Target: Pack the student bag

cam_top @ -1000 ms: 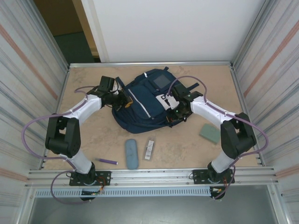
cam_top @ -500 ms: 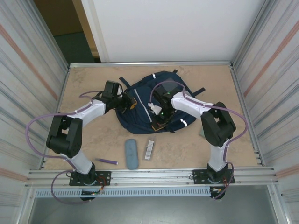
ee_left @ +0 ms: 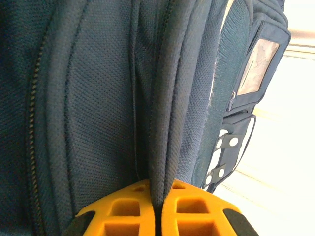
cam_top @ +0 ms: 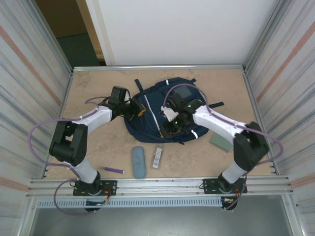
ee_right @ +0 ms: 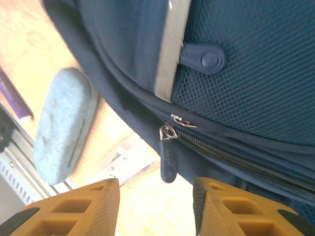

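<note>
We see the student bag (cam_top: pixel 145 125) navy blue with silver stripes and a grey patch, the oval case (cam_top: pixel 139 162) speckled blue-grey, the pen (cam_top: pixel 113 169) purple, the block (cam_top: pixel 220 141) green and the tabletop (cam_top: pixel 93 88) mottled beige. The left hand (ee_left: pixel 157 196) and right hand (ee_right: pixel 156 196) are orange.

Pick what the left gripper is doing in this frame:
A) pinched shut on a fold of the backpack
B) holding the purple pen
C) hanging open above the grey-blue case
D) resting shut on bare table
A: in the left wrist view, the left gripper has its orange jaws pressed together on a fold of the student bag.
</note>
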Tool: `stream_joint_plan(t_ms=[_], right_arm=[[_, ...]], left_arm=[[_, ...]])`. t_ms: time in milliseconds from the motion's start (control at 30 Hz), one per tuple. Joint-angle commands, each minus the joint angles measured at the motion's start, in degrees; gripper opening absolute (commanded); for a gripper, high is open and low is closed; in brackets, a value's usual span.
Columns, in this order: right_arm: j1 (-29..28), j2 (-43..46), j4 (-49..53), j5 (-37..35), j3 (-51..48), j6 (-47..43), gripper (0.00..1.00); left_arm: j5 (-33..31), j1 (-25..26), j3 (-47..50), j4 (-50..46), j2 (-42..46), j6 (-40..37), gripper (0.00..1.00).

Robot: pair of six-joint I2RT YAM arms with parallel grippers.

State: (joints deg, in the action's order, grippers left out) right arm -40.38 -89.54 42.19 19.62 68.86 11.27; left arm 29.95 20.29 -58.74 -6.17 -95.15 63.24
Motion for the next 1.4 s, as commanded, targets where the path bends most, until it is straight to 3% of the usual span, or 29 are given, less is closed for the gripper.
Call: stream_joint_plan(t_ms=[0,233,500,633,733,833,1000,1233,1367], right_arm=[[0.2,2.0,-4.1,-5.7,-0.4,-2.6,0.44],[-3.7,-2.0,-10.1,-12.0,2.4,-9.7,0.58],[-9.6,-9.2,-16.5,-20.4,2.5,-9.8,0.61],[-10.7,-13.3,-16.0,-32.2,3.4,-9.7,0.59],[-10.7,-14.3,-14.8,-36.5,4.5,-10.1,0.45],[-10.5,-11.8,-15.3,-36.0,4.3,-10.1,0.20],[-8.6,-7.4,-16.4,-34.4,3.4,-10.1,0.05],[-0.6,-3.9,-15.6,-21.9,5.9,-3.7,0.00],[4.6,-4.2,-15.4,-12.1,7.3,2.4,0.00]], left_arm=[[0.0,0.5,-2.9,-1.6,0.6,-1.1,0.00],[1.7,1.8,-4.7,-3.2,-1.1,-1.6,0.00],[2.2,1.8,-5.1,-5.0,-1.8,-2.1,0.00],[3.0,1.3,-7.1,-5.9,-2.5,-2.2,0.00],[3.1,1.3,-9.8,-7.0,-3.8,-4.1,0.00],[4.1,1.2,-16.8,-10.8,-8.1,-9.7,0.00],[6.8,1.0,-27.1,-17.1,-14.7,-17.7,0.03],[1.9,-0.2,-29.8,-23.7,-14.3,-23.9,0.27],[1.0,0.5,-23.8,-24.1,-7.5,-23.2,0.35]])
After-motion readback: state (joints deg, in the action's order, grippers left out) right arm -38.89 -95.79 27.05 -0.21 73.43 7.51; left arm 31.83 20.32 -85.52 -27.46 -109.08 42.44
